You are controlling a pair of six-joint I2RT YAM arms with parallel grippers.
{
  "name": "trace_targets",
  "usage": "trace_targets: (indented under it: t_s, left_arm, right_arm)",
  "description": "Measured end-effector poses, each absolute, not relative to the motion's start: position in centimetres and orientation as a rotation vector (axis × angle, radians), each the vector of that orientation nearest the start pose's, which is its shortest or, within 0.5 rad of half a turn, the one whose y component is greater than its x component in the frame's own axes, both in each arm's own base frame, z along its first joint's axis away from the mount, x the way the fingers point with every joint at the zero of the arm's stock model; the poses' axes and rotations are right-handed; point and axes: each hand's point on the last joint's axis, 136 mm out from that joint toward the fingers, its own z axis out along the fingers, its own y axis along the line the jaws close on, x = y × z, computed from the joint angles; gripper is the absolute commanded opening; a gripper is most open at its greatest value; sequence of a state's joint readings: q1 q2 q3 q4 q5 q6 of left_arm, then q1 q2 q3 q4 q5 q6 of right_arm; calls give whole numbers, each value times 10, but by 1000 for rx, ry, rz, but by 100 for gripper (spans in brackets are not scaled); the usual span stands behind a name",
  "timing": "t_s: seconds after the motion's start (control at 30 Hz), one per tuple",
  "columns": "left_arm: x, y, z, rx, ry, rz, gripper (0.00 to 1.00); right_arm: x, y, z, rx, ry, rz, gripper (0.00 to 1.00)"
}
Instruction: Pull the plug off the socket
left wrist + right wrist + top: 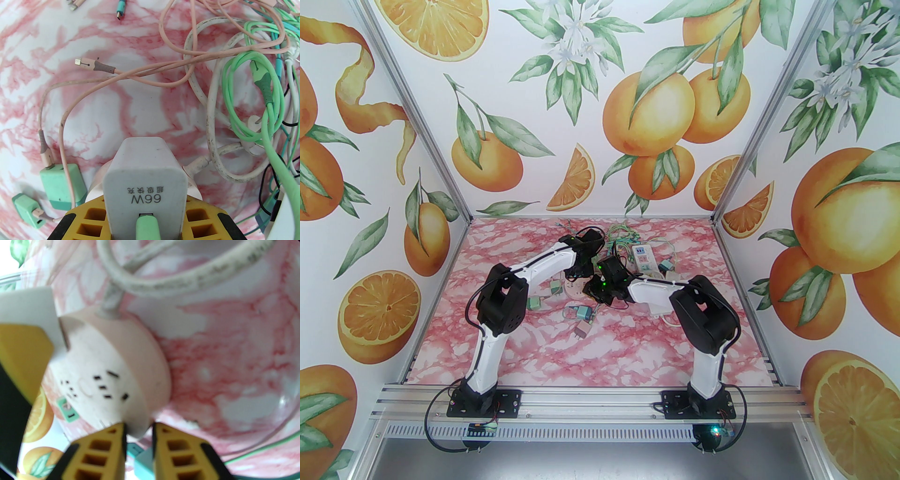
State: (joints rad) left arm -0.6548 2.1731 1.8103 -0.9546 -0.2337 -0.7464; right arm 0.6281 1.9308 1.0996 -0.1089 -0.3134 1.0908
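Observation:
A white charger plug [145, 178] marked 66W, with a green cable in its port, sits between the yellow fingers [91, 218] of my left gripper [145, 211], which is shut on it. The plug stands on a round pale-pink socket [96, 185], and its prongs are hidden. In the right wrist view my right gripper [138, 429] is shut on the rim of the socket [112, 366], with the plug [30, 303] at the socket's far left. From above, the left gripper [581, 272] and right gripper [595, 293] meet over the socket [576, 288] mid-table.
Pink, white and green cables [253, 98] lie tangled to the right of the socket. Green chargers [62, 185] lie to its left. A white power strip [641, 258] lies behind the right arm. A teal charger and a pink charger rest nearer the front.

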Motion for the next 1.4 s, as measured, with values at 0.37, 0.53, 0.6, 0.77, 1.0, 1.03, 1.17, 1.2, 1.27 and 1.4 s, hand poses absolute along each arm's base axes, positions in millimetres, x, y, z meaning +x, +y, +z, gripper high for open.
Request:
trace_targets:
  t_s: [0.37, 0.53, 0.6, 0.77, 1.0, 1.03, 1.17, 1.2, 1.27, 1.4]
  left_arm:
    - [410, -251, 58, -308, 2836, -180, 9]
    - [410, -252, 61, -252, 2847, -118, 9]
    - [410, -256, 63, -194, 2848, -61, 9]
    - [409, -263, 68, -78, 2825, 56, 9]
    - [409, -262, 68, -65, 2828, 67, 9]
    - [409, -262, 68, -66, 2830, 63, 9]
    - [411, -261, 64, -98, 2857, -1, 9]
    - [412, -260, 62, -109, 2864, -20, 9]
    - [414, -258, 59, -130, 2877, -54, 9]
    - [413, -261, 58, -131, 2892, -85, 9]
  right_arm:
    - [347, 316, 30, 495, 2736, 989, 23]
    - [347, 316, 30, 495, 2736, 990, 23]
    - [346, 316, 29, 496, 2738, 988, 23]
    - [345, 315, 28, 500, 2747, 981, 23]
    - [345, 316, 30, 495, 2743, 988, 24]
    - [345, 316, 30, 490, 2740, 991, 24]
    - [347, 317, 31, 459, 2713, 1013, 29]
    - [348, 317, 31, 449, 2706, 1019, 30]
    - [349, 316, 31, 426, 2685, 1040, 33]
    - [349, 312, 32, 384, 2652, 1089, 34]
